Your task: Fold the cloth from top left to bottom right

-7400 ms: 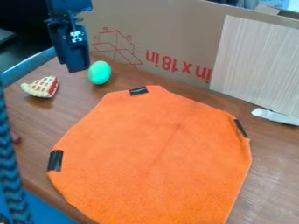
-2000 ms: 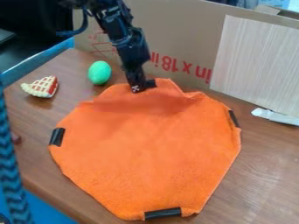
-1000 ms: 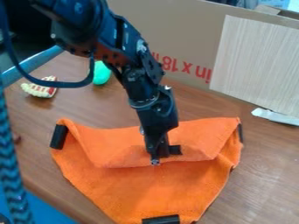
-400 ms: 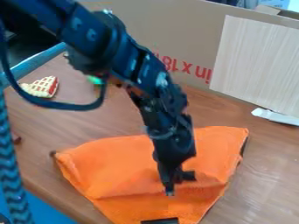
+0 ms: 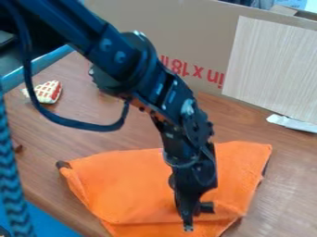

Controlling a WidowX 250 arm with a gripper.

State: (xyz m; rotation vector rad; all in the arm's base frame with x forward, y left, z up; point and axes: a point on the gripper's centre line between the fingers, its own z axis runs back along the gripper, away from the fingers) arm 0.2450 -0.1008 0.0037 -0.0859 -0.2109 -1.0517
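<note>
Cardboard (image 5: 142, 18) upright beyond cloth (image 5: 130, 178), as backdrop. Cloth flat on bench (image 5: 37, 143), doubled over itself, narrow strip of lower layer showing at near side. Hand (image 5: 187, 223) points down over cloth's near edge; appears closed, pinching upper layer beside black tape (image 5: 206, 207), presumably so flap follows as one piece. Toy pie (image 5: 48, 92) well apart from cloth, out of fold's path. Fold judged nearly complete; early release could leave flap short.

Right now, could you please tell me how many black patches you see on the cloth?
3: one patch at the left corner of the cloth, another beside the gripper, a sliver along the right edge; more may be hidden.
</note>
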